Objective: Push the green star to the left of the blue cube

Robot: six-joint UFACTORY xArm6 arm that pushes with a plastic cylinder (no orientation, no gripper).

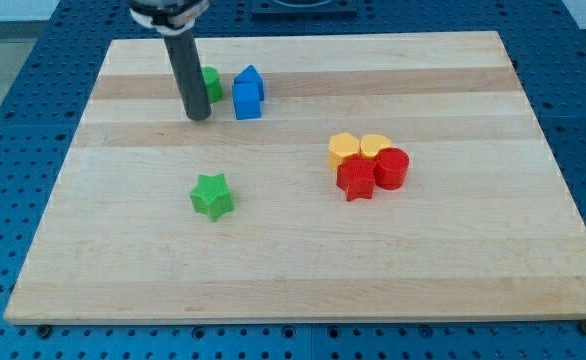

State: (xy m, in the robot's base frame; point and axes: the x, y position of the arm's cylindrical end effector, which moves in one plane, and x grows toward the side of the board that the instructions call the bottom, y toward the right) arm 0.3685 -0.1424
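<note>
Wooden board (303, 260) fills most of the frame, pale planks, sitting on a blue perforated table (13, 120) that shows at the edges.

Rod (187, 70) comes down from the upper left of the frame, dark and straight. My tip (199, 117) rests on the board in the upper left area. No fingers on this arm, so nothing clenched or grasped; the tip stands alone, not clearly touching any block.

Green block (211, 83) just right of the rod, half hidden behind it; shape cannot be made out. Blue block (247, 100) just right of that, near the tip; a second blue piece (251, 79) sits directly behind it, touching or nearly so.

Green star (211, 195) lies left of centre, lower than the tip and well apart from it, alone on open wood. It is below and slightly left of the blue block.

Right of centre, a tight cluster: two yellow blocks (344, 150) (376, 146) at the back, side by side, a red star (355, 179) in front left, a red cylinder (392, 168) in front right. All four appear to touch.
</note>
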